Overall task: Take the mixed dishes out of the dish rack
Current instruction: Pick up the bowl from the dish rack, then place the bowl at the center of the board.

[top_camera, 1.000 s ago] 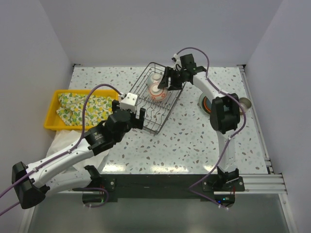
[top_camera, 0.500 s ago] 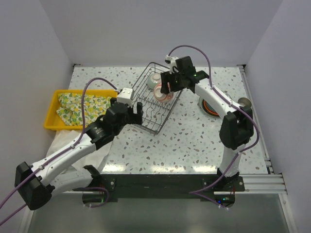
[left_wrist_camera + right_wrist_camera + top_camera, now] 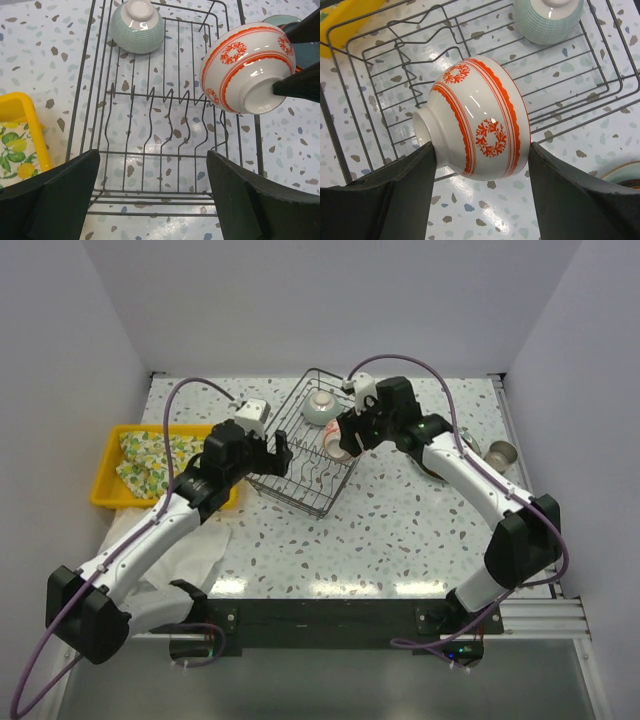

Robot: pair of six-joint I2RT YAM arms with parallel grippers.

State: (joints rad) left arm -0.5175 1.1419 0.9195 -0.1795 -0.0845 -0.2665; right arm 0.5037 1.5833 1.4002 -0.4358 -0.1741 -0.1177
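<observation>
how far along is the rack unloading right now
Done: plates and a cup sit on the table, right of the dish rack. In hand: the right gripper holds the red-patterned white bowl, raised at the rack's right edge. Left: one celadon bowl, upside down at the rack's far end. The left gripper hovers open and empty over the near end.
</observation>
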